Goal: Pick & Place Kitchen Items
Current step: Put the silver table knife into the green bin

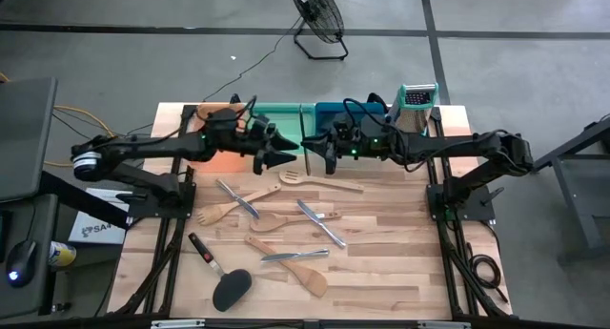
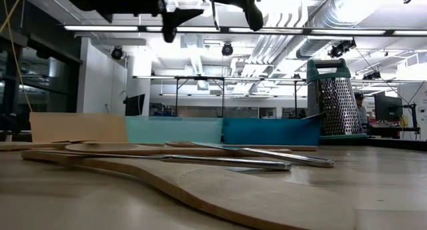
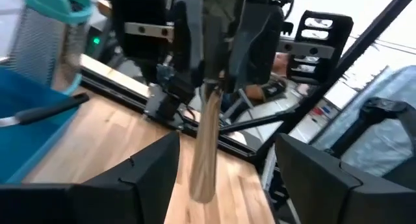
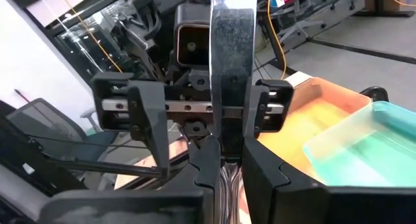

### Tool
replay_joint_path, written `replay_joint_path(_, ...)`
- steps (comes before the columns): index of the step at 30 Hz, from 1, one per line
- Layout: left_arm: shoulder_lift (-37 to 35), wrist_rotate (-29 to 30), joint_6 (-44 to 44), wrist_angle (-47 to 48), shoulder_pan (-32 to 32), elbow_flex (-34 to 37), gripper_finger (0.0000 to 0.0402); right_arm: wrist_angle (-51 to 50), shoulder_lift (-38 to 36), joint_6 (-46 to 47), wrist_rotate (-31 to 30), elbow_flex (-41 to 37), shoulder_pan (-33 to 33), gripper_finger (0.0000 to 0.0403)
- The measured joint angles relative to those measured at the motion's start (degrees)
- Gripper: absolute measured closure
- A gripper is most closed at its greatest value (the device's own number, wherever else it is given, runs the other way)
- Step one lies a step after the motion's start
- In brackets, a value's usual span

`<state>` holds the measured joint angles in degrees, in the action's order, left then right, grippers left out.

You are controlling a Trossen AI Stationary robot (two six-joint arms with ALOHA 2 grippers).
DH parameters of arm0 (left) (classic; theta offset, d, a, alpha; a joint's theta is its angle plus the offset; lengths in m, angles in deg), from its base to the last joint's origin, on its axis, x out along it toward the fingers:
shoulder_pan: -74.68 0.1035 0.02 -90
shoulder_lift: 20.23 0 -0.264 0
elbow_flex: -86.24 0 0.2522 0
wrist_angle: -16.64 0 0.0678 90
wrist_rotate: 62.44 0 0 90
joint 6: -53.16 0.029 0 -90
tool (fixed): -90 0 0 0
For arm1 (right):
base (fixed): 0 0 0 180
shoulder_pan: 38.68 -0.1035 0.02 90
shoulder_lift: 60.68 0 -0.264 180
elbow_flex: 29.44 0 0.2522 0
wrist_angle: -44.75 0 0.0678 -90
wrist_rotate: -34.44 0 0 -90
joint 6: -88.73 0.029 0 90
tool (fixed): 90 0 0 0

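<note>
Right hand (image 1: pixel 318 155) pinching a slim utensil (image 1: pixel 307 136) upright, raised above the worktop (image 1: pixel 400 243) beside the green tray (image 1: pixel 284 114). Left hand (image 1: pixel 276 148) spread wide, facing it at close range. Remaining wooden spoons (image 1: pixel 303 273) and metal cutlery (image 1: pixel 321 224) scattered mid-worktop.

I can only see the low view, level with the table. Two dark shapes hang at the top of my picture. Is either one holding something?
Observer: Yes. The right gripper is shut on a long slim utensil, held up above the table.
Operator: And the other shape?
Observer: That is the left gripper. Its fingers are open wide and it points at the utensil, holding nothing.
Operator: Is there anything on the table that I can't see?
Observer: From above, a black turner lies near the front edge, in front of the wooden and silver pieces.
</note>
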<state>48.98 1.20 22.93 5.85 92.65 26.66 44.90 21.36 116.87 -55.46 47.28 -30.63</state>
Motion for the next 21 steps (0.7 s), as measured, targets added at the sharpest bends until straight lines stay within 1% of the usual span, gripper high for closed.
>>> replay_joint_path(5,2.1,-1.3,0.0,0.0,0.0,-2.4,0.0151,0.1,0.0,-1.2,-0.1,0.0,0.2,0.0371)
replay_joint_path(10,2.5,-1.2,0.0,-2.8,0.0,-2.5,0.0151,1.4,0.0,-1.2,-1.6,0.0,0.4,0.0371)
replay_joint_path(13,2.4,-1.0,0.0,-3.6,0.0,-2.6,0.0151,2.6,0.0,-1.2,-1.6,0.0,0.4,0.0371)
replay_joint_path(21,2.4,4.6,1.9,-3.5,0.0,-2.6,0.0151,3.5,0.0,-1.2,-0.3,0.0,0.4,0.0371)
